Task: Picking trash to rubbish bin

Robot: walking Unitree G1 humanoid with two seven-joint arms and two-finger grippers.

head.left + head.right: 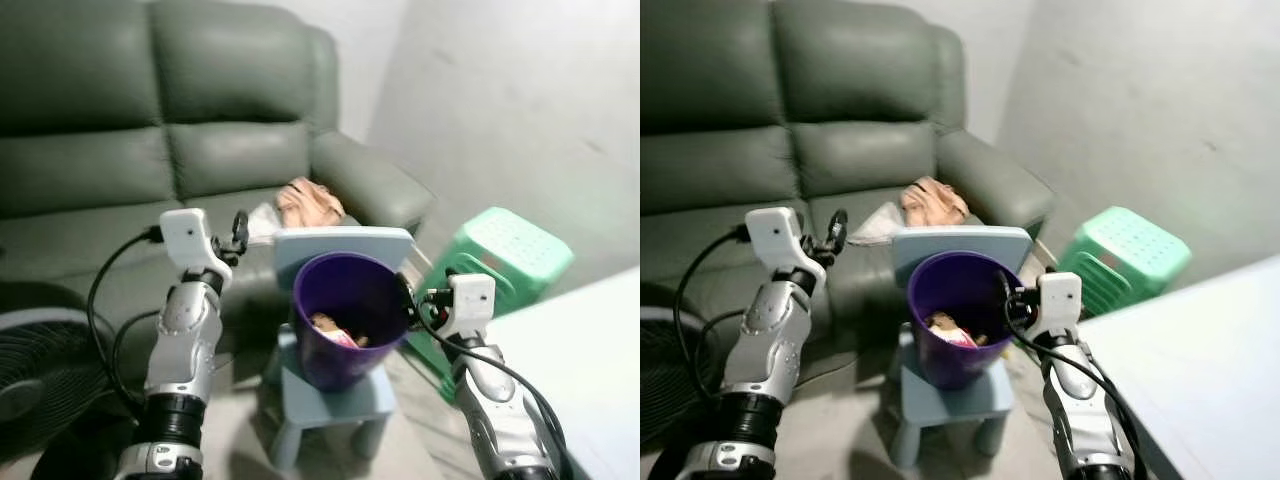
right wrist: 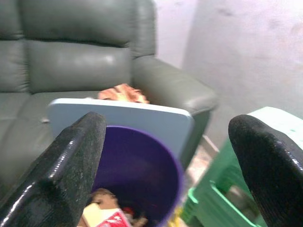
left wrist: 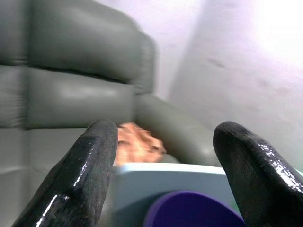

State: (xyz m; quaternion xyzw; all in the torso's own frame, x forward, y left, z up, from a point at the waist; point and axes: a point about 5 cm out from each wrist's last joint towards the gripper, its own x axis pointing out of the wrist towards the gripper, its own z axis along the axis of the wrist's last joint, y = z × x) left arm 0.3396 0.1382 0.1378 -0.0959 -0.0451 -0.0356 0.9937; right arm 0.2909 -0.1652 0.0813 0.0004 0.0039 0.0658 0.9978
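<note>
— On the small blue chair [image 1: 335, 395] before me stands the rubbish bin [image 1: 348, 318], a smooth, round purple plastic tub; crumpled trash [image 1: 335, 331], pink and tan, lies at its bottom.

— And your jaws?

— Both spread wide, holding nothing. My left gripper [image 1: 238, 232] hangs near the grey-green leather sofa [image 1: 150, 150]; my right gripper [image 1: 405, 295] sits just beside the bin's rim. A ribbed green stool [image 1: 500, 262] stands to the right.

Bin [image 1: 350, 320] on a small chair [image 1: 335, 400] before the sofa [image 1: 150, 150] — trash [image 1: 335, 330] inside (stool [image 1: 495, 260] to its right)
</note>
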